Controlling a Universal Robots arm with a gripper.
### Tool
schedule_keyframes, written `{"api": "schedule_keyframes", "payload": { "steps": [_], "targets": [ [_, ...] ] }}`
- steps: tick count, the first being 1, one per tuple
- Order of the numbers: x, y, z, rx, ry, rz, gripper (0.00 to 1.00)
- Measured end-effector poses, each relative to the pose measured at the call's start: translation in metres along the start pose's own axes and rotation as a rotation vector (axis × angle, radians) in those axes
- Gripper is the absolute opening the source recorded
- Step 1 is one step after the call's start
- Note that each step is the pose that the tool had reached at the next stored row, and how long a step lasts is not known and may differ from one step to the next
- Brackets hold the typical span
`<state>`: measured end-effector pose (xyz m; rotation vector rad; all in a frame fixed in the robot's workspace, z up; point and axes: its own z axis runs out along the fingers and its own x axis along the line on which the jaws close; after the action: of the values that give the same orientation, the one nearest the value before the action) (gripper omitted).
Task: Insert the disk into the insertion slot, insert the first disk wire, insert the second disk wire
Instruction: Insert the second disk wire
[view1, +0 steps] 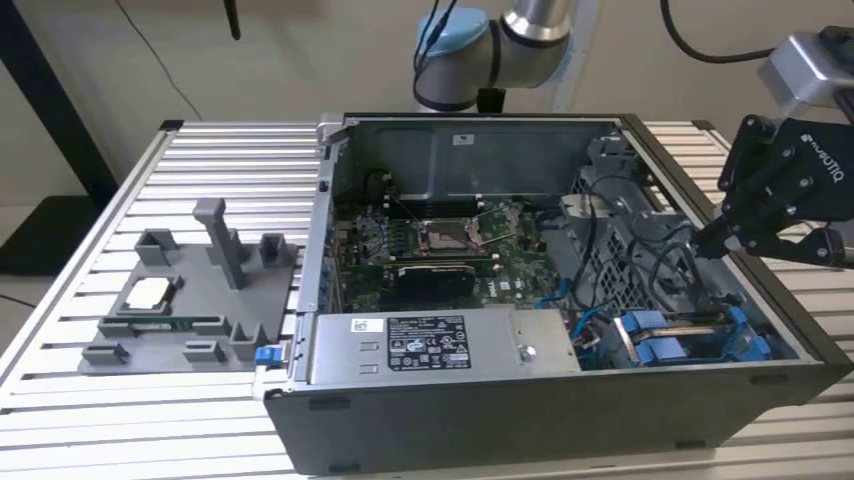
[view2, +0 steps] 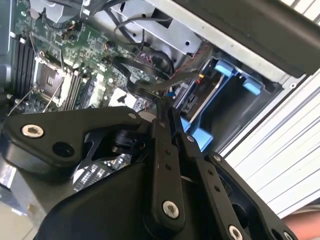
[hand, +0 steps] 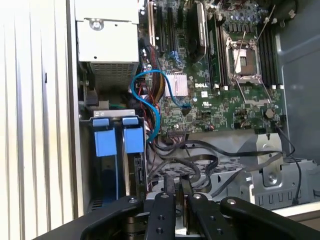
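Note:
The blue carrier frame of the disk (view1: 694, 342) lies low in the insertion slot (view1: 747, 300), the bay in the corner of the open case at the exterior view's right. Its two blue tabs (hand: 119, 141) show in the first wrist view, and the disk body is a dark edge (hand: 138, 172) beside them. A blue wire (hand: 146, 97) loops from the board toward the bay, and black flat wires (hand: 200, 161) run just beyond my fingers. My gripper (view1: 702, 247) (hand: 176, 182) (view2: 167, 107) hovers over the case's right side, above these wires. Its fingers are shut, most likely on a thin black wire.
A labelled grey power-supply box (view1: 427, 342) fills the case's near side. The motherboard with its square processor socket (view1: 442, 236) lies behind it. A grey fixture (view1: 187, 295) holding small parts stands on the slatted table (view1: 200, 150) at the exterior view's left.

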<state>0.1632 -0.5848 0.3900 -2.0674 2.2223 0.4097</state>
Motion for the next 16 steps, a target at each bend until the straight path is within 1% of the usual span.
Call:
{"api": "schedule_keyframes", "payload": {
  "steps": [3,12,14,15,16],
  "targets": [
    [0.0001,0.0008,-0.0003,-0.0002,-0.0017,0.000,0.16],
    [0.0001,0.0015,-0.0004,-0.0001,-0.0014,0.000,0.16],
    [0.0002,0.0021,-0.0001,0.0002,0.0024,0.000,0.16],
    [0.0003,0.0026,0.0004,0.0006,0.0073,0.001,0.16],
    [0.0005,0.0031,0.0010,0.0012,0.0142,0.002,0.16]
  ]
}}
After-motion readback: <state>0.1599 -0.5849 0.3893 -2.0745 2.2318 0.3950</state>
